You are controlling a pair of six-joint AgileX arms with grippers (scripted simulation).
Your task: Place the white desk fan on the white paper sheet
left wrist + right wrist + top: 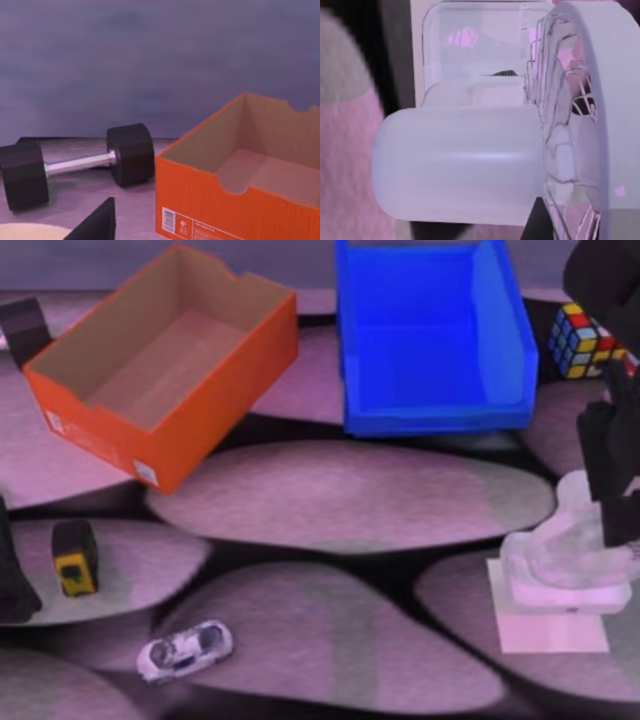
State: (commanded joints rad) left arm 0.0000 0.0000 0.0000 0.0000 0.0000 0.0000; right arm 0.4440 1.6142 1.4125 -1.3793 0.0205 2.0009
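The white desk fan (565, 565) stands with its blocky base on the white paper sheet (555, 632) at the right of the table. Its round grille head faces the near side. My right gripper (615, 525) comes down from above and is shut on the white desk fan (465, 160) at the rim of its grille. One dark finger (536, 222) shows between housing and grille (570, 130); the other finger is hidden. My left gripper (12, 585) is parked at the table's left edge, open, with one finger (97, 222) in its wrist view.
An orange shoebox (165, 430) sits at the back left and a blue bin (435, 405) at the back centre. A colour cube (580, 340) lies at the back right. A black-and-yellow object (75, 558), a silver-white toy car (185, 650) and a dumbbell (75, 165) are at the left.
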